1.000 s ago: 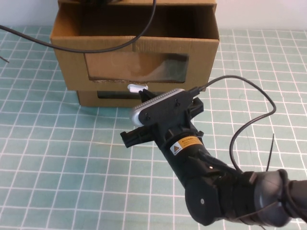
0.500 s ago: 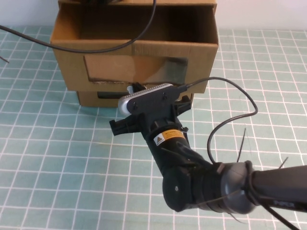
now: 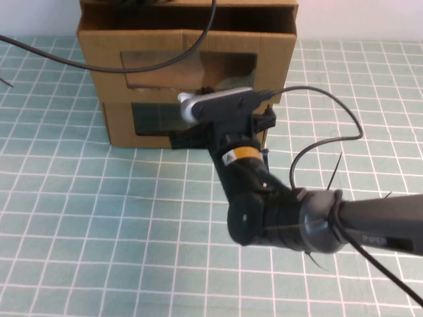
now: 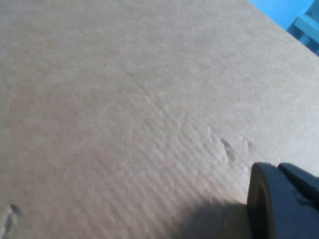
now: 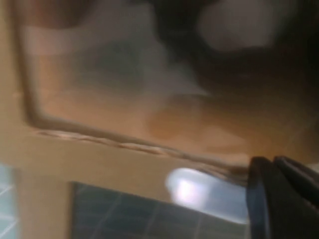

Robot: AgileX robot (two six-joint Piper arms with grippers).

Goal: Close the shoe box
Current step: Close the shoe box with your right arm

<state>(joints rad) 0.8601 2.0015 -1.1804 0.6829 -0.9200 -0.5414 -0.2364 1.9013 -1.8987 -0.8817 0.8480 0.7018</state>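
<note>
The shoe box (image 3: 277,59) is the upper of two stacked brown cardboard boxes, with a wide clear window (image 3: 192,66). Its front stands nearly flush with the box below. My right gripper (image 3: 206,90) is pressed against the shoe box's front just under the window, mostly hidden by its wrist camera. In the right wrist view my right gripper (image 5: 281,199) sits beside the white pull tab (image 5: 199,196) below the window edge. My left gripper (image 4: 286,204) lies close against plain cardboard (image 4: 124,109). It barely shows at the top edge of the high view.
The lower cardboard box (image 3: 119,129) has its own dark window (image 3: 155,119). Black cables (image 3: 99,63) hang across the box front and loop to the right (image 3: 344,142). The boxes stand on a green gridded mat (image 3: 99,218).
The shoe box drawer has slid back into its sleeve, from well pulled out to nearly flush. My right arm has moved forward with it, staying against its front.
</note>
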